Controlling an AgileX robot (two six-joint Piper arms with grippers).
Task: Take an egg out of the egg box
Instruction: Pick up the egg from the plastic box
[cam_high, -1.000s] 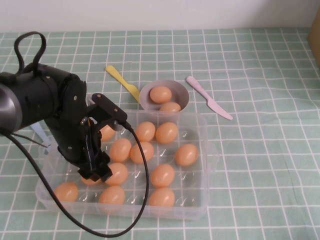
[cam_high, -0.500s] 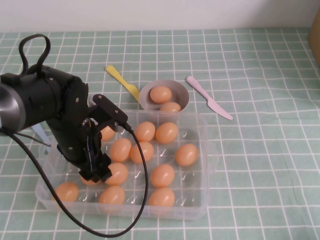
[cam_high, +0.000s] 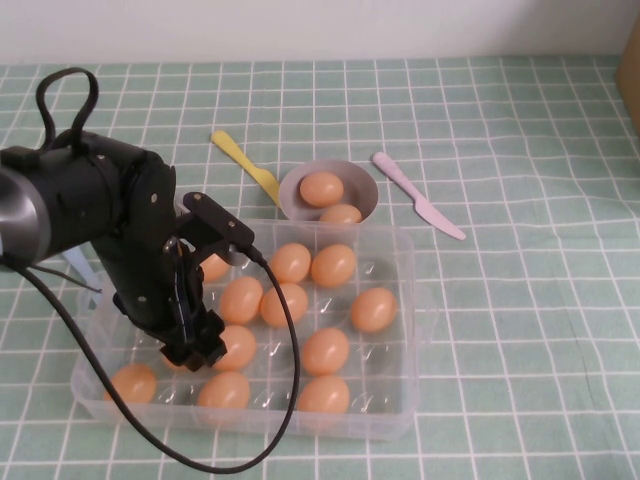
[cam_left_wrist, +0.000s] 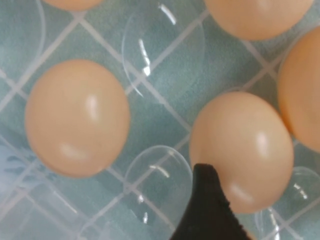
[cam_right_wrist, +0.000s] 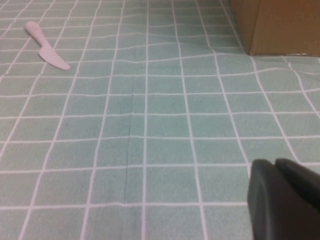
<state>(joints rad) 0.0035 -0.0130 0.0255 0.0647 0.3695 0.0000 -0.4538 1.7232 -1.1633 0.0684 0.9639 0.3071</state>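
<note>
Since the left tool (cam_high: 200, 350), its spread unclear, hangs low in the clear plastic egg box (cam_high: 400, 300), one black finger (cam_left_wrist: 207, 210) touches the smooth orange-tan egg (cam_left_wrist: 242, 150) beside it; right tool (cam_right_wrist: 285, 200) parked, far off.

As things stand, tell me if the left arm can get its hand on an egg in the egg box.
Probably yes. The left hand is down inside the egg box, one fingertip right beside an egg, with nothing covering it. The right hand sits parked over bare cloth.

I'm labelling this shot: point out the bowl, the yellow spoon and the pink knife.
bowl (cam_high: 298, 203), high view, left rim.
yellow spoon (cam_high: 246, 165), high view, middle of handle.
pink knife (cam_high: 415, 195), high view, where handle meets blade.
</note>
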